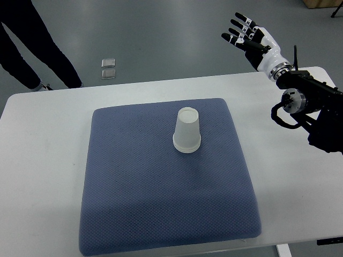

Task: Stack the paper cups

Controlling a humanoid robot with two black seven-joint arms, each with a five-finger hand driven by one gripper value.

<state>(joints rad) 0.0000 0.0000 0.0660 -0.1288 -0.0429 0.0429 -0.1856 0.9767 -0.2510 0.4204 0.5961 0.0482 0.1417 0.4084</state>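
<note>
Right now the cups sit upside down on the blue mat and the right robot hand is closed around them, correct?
Not quite. The top view shows the cups upside down on the blue mat, but the right robot hand is open, raised beyond the table's far edge, holding nothing.

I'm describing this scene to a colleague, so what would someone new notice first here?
First the white paper cup, upside down near the middle of the blue mat on the white table. Then the right hand, fingers spread, raised beyond the table's far right corner. A person's legs stand at top left.
</note>
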